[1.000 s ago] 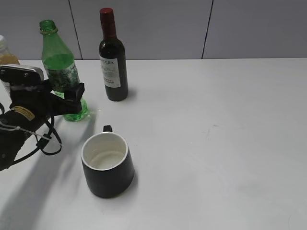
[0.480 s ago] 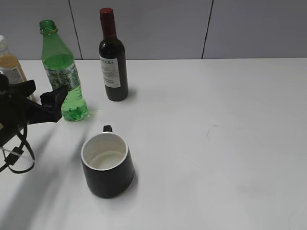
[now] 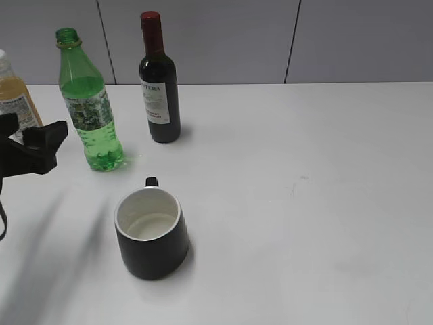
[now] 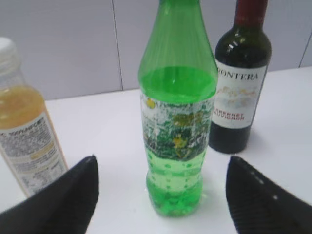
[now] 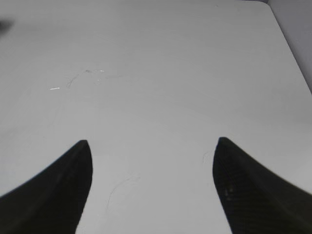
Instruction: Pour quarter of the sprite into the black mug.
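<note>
A: Green plastic, thin-walled by the look of it, so the sprite (image 3: 88,108) should be light and a bit springy under pressure. With no cap on, a hard squeeze would likely push liquid out of the neck.

B: Where would you take it?

A: Across the labelled middle, where the body is widest and straight. The lower ribbed part looks slicker, and the neck is too narrow to steady a pour.

B: Where is it now?

A: Upright on the bench (image 3: 304,203), between the juice bottle (image 3: 15,98) and the wine bottle (image 3: 157,81), behind the black mug (image 3: 151,232), which stands apart from it and looks empty.

B: And the left hand (image 3: 42,145)?

A: Spread wide, grasping nothing. From the wrist view the sprite stands centred between its two fingers, ahead of the tips, not touching either.

B: The right hand (image 5: 151,187)?

A: Also released, over bare bench, holding nothing.
</note>
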Controlling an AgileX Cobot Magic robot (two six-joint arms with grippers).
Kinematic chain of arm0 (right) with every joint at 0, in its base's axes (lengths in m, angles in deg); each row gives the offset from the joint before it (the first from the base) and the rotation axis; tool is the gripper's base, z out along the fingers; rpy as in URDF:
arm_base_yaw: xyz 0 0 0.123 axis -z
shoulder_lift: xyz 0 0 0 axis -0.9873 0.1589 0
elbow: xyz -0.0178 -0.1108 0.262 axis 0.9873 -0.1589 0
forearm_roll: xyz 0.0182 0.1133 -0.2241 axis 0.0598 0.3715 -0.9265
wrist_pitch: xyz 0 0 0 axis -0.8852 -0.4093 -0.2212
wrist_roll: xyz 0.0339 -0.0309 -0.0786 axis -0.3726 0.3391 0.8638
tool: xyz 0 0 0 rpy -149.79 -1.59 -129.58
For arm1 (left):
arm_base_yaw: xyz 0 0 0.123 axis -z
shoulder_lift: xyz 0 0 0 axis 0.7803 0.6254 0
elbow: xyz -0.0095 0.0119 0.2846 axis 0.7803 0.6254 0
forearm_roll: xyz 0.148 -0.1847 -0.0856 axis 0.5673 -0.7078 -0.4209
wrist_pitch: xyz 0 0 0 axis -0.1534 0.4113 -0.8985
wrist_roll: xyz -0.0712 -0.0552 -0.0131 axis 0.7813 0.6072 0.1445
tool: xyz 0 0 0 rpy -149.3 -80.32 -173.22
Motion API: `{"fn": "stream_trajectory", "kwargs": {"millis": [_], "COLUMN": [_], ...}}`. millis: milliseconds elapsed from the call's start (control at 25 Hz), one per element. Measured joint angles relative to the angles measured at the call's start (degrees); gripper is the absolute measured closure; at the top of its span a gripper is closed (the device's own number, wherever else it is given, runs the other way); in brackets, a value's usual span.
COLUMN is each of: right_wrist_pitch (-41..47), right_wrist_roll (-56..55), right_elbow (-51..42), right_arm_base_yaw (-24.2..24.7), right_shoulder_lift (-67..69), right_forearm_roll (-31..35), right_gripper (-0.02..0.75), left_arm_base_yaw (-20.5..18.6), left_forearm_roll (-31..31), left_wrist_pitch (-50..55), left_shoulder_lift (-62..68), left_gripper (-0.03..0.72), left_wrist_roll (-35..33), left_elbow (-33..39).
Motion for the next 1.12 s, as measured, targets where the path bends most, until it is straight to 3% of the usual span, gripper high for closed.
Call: {"fn": "stream_trajectory", "kwargs": {"millis": [280,560,840,1120], "right_wrist_pitch": [0.0,0.0,0.0,0.0], "right_wrist_roll": [0.0,0.0,0.0,0.0], "right_elbow": [0.0,0.0,0.0,0.0], "right_arm_base_yaw": [0.0,0.0,0.0,0.0], "right_shoulder_lift": [0.0,0.0,0.0,0.0], "right_forearm_roll": [0.0,0.0,0.0,0.0], "right_gripper": [0.155,0.155,0.155,0.155], "left_arm_base_yaw": [-6.5,-13.4,-17.4,-18.1], "left_forearm_roll": [-0.4,2.0,2.1,4.2], "left_wrist_pitch": [38.6,79.0,102.3,117.8], "left_shoulder_lift": [-12.6,-15.0,-15.0,-17.9], "left_gripper": [0.083,0.094,0.095,0.100], "left_wrist_roll": [-4.0,-4.2,-3.7,-3.6], "left_elbow": [-10.7,-30.9,-46.6,-49.6]}}
